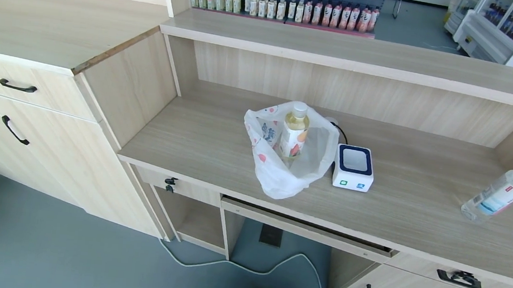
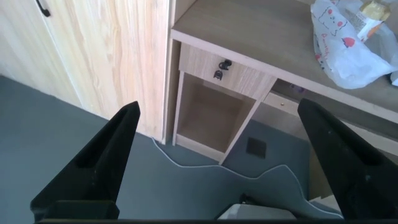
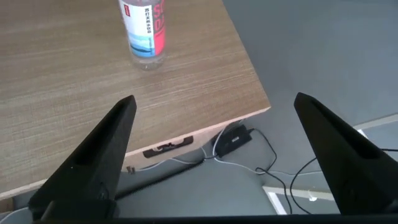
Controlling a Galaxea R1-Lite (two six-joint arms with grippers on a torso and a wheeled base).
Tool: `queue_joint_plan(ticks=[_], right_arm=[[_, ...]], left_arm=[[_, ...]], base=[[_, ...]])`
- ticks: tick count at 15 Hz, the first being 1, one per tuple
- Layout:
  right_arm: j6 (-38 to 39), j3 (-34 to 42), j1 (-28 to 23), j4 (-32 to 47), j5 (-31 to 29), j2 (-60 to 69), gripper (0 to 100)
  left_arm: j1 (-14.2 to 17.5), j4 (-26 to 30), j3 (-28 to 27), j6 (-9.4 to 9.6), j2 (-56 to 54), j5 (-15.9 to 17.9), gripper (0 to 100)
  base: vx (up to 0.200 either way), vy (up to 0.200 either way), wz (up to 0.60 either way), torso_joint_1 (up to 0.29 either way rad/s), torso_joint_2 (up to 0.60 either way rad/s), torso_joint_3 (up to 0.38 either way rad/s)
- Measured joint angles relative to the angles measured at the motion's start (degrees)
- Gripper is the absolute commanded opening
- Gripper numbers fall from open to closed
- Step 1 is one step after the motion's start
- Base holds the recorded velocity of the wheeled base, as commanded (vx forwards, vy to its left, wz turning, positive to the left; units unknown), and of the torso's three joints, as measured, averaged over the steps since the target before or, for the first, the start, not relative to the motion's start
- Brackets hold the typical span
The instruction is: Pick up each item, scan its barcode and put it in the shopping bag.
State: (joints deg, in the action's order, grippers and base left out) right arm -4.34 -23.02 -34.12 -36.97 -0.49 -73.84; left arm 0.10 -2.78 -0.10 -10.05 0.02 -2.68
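Shop fittings in pale wood take up most of the head view, with a shelf of bottled drinks (image 1: 281,7) along the top edge and a tall cupboard (image 1: 29,108) on the left. Across the middle runs the bench (image 1: 218,145), low and recessed, which seems meant to keep the checkout things within reach of both arms.

Near the frame's centre sits the shopping bag (image 1: 277,176), a thin white plastic one with printed figures. Its mouth is propped open upward, probably so items can be dropped straight in. Just to its right, almost touching it, is the barcode scanner (image 1: 353,167), a white box with its dark-framed window facing up. Being so close to the bag, it makes for a short trip from scan to bag.

At the far right edge, well apart from both, the clear water bottle (image 1: 501,192) stands upright with a white cap and a red and blue label. It looks like the item not yet handled. Inside the bag a tea bottle (image 1: 294,136) stands upright, cap above the rim, so one item appears done.

The right pincer (image 3: 214,101) hangs with fingers wide apart and empty. It is off the bench's end and near the water bottle, well placed to take it. The left pincer (image 2: 217,107) is likewise spread and empty, low in front of the bench, with the bag off to one side.
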Motion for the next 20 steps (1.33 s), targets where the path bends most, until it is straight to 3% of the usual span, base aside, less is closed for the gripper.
queue_joint_plan(ticks=[6,13,20], right_arm=[[-7.58,1.24,-1.12,-2.35,-0.02,0.41,100],[-5.13,0.17,-2.89,-20.61,5.44,-11.80,100],[-1.90,-5.86,3.91,-31.21,8.09,-28.06,100]], left_arm=[[-0.02,0.00,0.00,-0.05,0.00,-0.02,100],[0.00,-0.01,0.00,-0.05,0.00,0.01,100],[-0.02,0.00,0.00,-0.05,0.00,-0.02,100]], base=[[0.000,0.000,-0.30,0.002,0.00,-0.001],[0.000,0.000,0.00,0.000,0.00,0.000],[0.000,0.000,0.00,0.000,0.00,0.000]])
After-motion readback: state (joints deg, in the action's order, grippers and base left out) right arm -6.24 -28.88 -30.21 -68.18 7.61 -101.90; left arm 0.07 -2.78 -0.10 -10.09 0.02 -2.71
